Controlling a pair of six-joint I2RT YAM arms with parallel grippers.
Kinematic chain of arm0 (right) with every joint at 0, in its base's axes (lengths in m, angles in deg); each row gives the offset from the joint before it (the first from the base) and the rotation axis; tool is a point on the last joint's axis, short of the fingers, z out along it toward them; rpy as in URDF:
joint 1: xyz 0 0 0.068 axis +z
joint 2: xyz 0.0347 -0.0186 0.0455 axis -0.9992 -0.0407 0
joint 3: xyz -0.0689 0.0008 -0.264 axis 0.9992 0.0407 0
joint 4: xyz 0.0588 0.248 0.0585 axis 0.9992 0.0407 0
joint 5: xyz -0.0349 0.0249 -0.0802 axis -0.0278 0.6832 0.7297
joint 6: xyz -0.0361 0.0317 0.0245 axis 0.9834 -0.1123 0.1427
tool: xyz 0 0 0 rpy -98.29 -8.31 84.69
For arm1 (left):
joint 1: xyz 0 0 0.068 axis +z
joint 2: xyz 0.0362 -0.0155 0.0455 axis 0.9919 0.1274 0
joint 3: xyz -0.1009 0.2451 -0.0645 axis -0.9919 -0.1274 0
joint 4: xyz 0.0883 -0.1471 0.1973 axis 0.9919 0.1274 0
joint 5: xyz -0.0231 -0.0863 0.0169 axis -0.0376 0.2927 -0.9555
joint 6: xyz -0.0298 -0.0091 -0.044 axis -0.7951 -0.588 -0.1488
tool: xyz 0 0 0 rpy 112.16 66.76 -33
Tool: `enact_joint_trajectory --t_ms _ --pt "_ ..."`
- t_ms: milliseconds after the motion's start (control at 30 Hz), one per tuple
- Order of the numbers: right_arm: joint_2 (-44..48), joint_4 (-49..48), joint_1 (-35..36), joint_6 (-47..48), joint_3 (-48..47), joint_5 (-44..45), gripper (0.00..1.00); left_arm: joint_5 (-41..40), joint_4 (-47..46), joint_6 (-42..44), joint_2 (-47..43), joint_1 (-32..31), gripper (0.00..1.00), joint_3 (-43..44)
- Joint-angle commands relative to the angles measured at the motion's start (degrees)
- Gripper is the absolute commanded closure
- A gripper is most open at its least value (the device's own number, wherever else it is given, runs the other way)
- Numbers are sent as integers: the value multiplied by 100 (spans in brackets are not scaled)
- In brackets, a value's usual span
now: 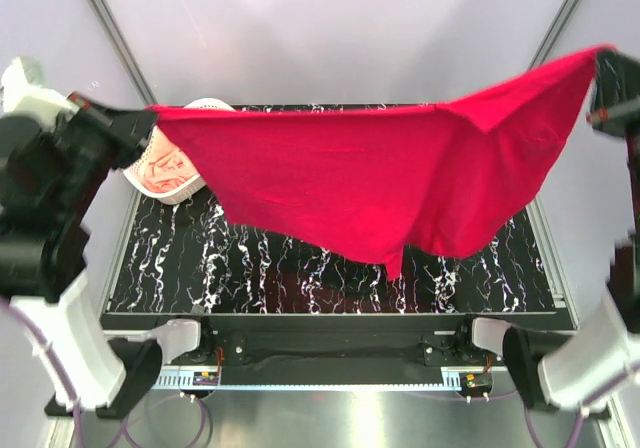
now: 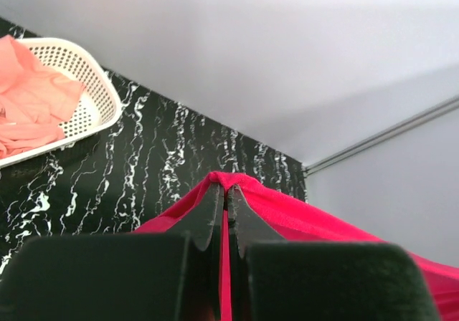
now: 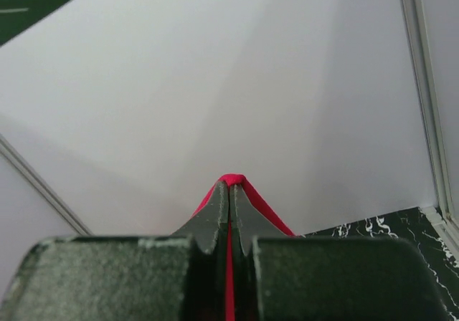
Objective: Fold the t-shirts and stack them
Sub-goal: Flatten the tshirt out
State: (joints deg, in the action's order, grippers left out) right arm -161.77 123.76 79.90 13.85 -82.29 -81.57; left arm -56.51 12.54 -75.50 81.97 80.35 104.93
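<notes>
The crimson red t-shirt (image 1: 390, 183) hangs stretched in the air above the table, held by two corners. My left gripper (image 1: 150, 120) is shut on its left corner, high at the table's back left; the left wrist view shows red cloth (image 2: 287, 210) pinched between the fingertips. My right gripper (image 1: 603, 60) is shut on the right corner, higher up at the far right, with red cloth (image 3: 231, 180) bulging at its tips. The salmon-pink t-shirt (image 1: 165, 168) lies crumpled in the white basket, also seen as pink cloth (image 2: 32, 95) in the left wrist view.
The white lattice basket (image 1: 210, 106) stands at the back left of the black marbled table (image 1: 250, 268); its rim (image 2: 97, 77) shows in the left wrist view. Grey walls and metal frame posts (image 1: 110, 28) surround the table.
</notes>
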Motion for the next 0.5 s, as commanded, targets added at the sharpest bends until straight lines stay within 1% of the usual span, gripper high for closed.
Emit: enact_joint_trajectory --t_ms 0,100,167,267,300,400,467 --pt "882 -353 4 231 106 221 100 75 -262 82 -639 48 100 -8" --pt "1260 -239 4 319 246 212 100 -12 -349 152 -1043 48 100 -156" --pt "1576 -361 4 311 622 108 100 -135 -464 187 -1245 48 100 -341" --pt "1709 -405 12 302 974 72 100 -250 -797 143 -1553 48 100 -824" --pt "1710 -449 4 293 1063 80 100 -267 -998 100 -1623 48 100 -1121" --pt "1666 -783 4 118 1538 89 100 -303 -1263 3 -1554 48 100 -1448" --pt "1587 -1134 4 -49 1942 98 100 -303 -1544 -15 -1344 48 100 -1633"
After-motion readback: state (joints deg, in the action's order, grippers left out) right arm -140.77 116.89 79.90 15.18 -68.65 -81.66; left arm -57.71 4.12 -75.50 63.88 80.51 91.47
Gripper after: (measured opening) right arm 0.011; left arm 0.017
